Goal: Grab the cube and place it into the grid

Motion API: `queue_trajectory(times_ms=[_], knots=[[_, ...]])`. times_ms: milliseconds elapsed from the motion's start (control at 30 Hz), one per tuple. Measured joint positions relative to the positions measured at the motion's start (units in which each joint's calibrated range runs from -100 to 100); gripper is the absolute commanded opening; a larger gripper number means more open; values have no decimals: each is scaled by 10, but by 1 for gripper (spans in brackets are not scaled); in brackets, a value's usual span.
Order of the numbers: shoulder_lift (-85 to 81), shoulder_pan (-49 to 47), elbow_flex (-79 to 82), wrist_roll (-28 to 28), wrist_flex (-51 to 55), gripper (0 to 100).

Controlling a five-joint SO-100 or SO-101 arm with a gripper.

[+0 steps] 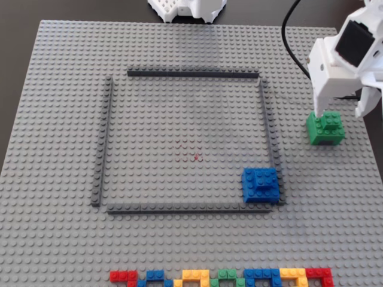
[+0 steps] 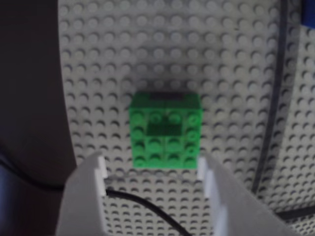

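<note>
Green and studded, the cube [image 1: 325,127] sits on the grey baseplate [image 1: 54,239] outside the grid [image 1: 265,119], just right of its right strip in the fixed view. Your gripper [image 2: 153,172] is spread wide and holds nothing; in the wrist view the cube lies just ahead of the fingertips, centred between them.

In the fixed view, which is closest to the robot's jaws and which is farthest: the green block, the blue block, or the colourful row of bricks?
From the gripper, in the fixed view:
1. Green cube: right beneath the jaws, outside the grid's right side.
2. Blue block: in the grid's lower right corner.
3. Multicoloured brick row: along the bottom edge, farthest.
</note>
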Motion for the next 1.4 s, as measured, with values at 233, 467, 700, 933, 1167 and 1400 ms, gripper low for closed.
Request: queue_trajectory(times_ms=[233, 467, 700, 933, 1167, 1400], knots=[[19, 0, 0, 0, -1, 22], [25, 0, -1, 0, -3, 22], [28, 0, -2, 0, -3, 22], [35, -1, -24, 0, 7, 22], [37, 0, -40, 0, 17, 21], [37, 0, -45, 0, 21, 21]])
